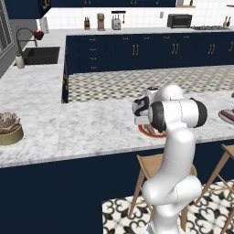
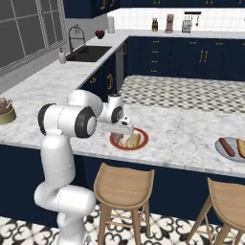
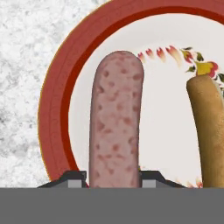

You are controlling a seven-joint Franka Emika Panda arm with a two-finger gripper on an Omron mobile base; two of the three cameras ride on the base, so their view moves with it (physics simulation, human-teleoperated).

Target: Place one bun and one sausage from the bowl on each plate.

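Marbled white counter [image 2: 182,131] runs across the front of a kitchen with dark navy cabinets, and the arm reaches over it. In the hand view the gripper [image 3: 112,177] sits low over the white plate with the orange-red rim [image 3: 54,109], its two dark fingertips [image 3: 74,178] standing one on each side of the near end of a mottled pink sausage [image 3: 114,122]. Both tips sit against the sausage's flanks, so the claw is grasping the sausage (whether the sausage already rests on the plate surface or hangs just above it cannot be told). The sausage runs straight away from the claw over the plate's white centre. Beside it, apart from it, a tan bun [image 3: 210,131] lies on the same plate, roughly parallel, near a small painted floral motif.

From the right base view the hand [image 2: 119,125] is pressed close over the rimmed plate [image 2: 141,143], where the bun [image 2: 134,140] shows at the hand's edge. This plate stands near the counter's front edge, above a wooden stool [image 2: 125,184]. Well apart along the counter, the grey plate [image 2: 221,149] carries a dark red sausage [image 2: 227,146] and a bun [image 2: 241,148] side by side. At the counter's far other end stands a small tan pot with a pinkish succulent [image 1: 9,129]. A black sink [image 1: 41,55] with its faucet lies on the rear counter.
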